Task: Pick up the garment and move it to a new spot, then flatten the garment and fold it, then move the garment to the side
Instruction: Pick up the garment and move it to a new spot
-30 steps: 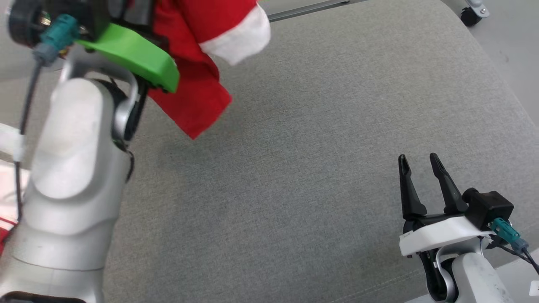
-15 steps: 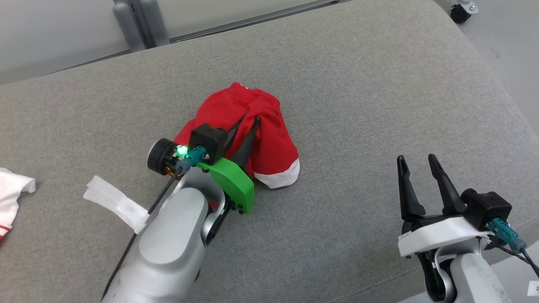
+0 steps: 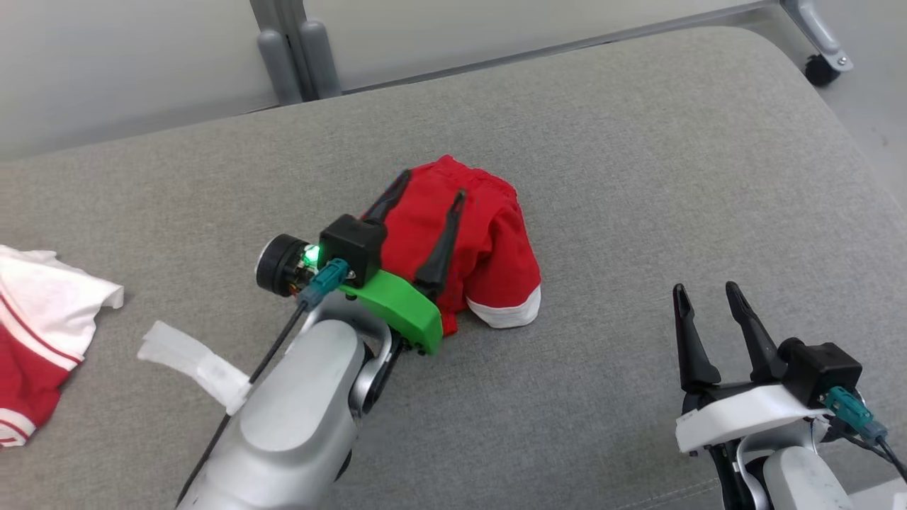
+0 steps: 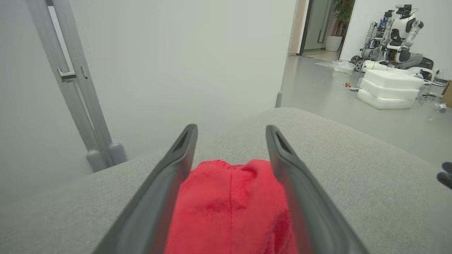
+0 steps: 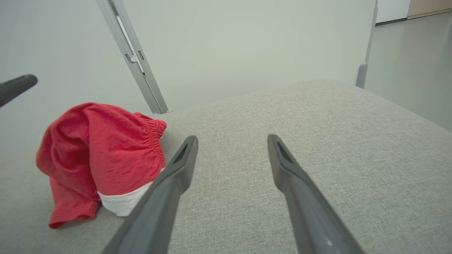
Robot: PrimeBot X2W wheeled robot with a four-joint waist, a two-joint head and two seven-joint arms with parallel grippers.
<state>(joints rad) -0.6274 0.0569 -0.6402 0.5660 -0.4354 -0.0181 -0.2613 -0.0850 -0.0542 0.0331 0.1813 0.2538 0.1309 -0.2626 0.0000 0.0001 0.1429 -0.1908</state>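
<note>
Red shorts (image 3: 496,241) lay heaped on the grey cushion (image 3: 638,177), loose between the spread left jaws; the right jaws, also spread, stood well apart. Placing seemed done; flattening next called for pinching two hems.

left gripper (image 3: 433,183), right gripper (image 3: 706,287), jaws apart

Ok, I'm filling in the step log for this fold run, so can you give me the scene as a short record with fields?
garment: red garment, white hem, crumpled in a heap on the grey cushion, not flattened
left gripper: open, fingers either side of the heap's top, contact unclear
right gripper: open, apart from the garment, over bare cushion
other: red-and-white cloth at the cushion's left edge
</note>
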